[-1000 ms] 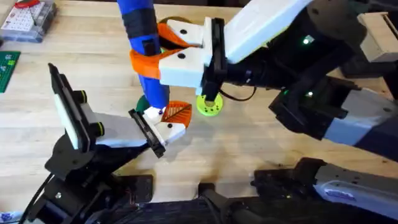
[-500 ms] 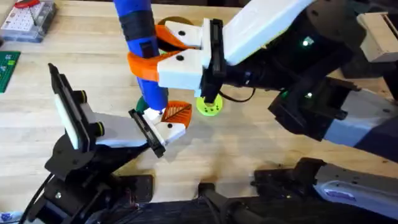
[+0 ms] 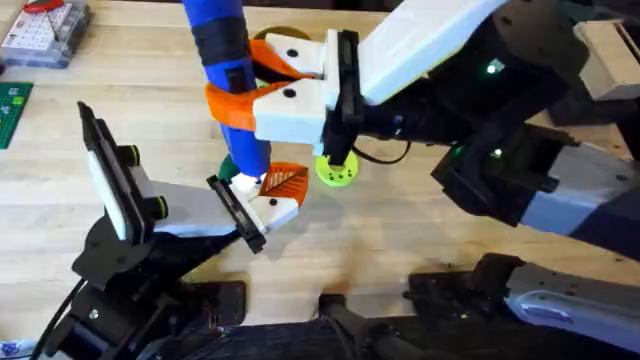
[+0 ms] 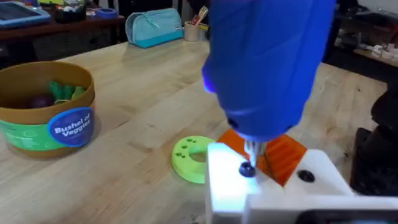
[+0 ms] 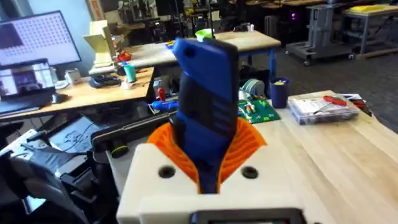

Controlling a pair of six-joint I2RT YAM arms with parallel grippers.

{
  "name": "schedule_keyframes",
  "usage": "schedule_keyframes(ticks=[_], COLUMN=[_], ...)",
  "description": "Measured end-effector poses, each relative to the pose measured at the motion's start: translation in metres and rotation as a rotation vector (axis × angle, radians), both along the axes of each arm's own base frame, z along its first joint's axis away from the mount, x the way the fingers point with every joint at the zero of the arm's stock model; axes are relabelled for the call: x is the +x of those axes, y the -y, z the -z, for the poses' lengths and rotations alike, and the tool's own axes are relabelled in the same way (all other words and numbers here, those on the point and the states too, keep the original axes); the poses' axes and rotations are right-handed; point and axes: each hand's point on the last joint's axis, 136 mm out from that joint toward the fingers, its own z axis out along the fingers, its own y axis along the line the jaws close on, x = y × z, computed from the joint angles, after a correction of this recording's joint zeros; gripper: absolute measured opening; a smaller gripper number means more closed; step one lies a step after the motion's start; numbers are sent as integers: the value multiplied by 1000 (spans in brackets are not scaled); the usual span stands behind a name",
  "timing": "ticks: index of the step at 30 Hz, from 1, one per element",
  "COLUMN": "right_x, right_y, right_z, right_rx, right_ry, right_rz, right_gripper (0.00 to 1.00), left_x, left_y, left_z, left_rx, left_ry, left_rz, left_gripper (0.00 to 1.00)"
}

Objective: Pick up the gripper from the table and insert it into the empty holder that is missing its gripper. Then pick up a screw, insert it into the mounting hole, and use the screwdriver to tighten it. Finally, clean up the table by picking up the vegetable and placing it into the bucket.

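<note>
Bright-blue and standing close to upright, the screwdriver [image 3: 228,75] has its long axis running down to a thin bit that meets a small dark screw [image 4: 247,169] seated in the white mounted part [image 4: 273,190], so what you do next hinges on keeping that axis straight over the hole. Your right gripper [image 3: 240,100] pinches the tool around its middle with the orange pads, reaching in across the desk [image 3: 420,230] from the right. Your left gripper [image 3: 268,190] sits low, just beside the tip; it's pressed together.
</note>
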Motion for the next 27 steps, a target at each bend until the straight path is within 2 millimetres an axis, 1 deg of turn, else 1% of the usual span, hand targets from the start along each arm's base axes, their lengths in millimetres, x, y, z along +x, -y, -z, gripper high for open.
schedule_keyframes(ticks=[4,9,27], right_x=[1,4,3], right_y=[-1,-4,-4], right_z=[1,7,8], right_rx=[0,-12,-15], right_ry=[0,-10,-10], right_rz=[0,2,-3], right_gripper=[100,100,101], left_x=[0,0,0], left_y=[0,0,0], left_z=[0,0,0], left_rx=[0,-1,-9], left_ry=[0,-3,-14], left_rz=[0,-2,-4], left_gripper=[19,19,19])
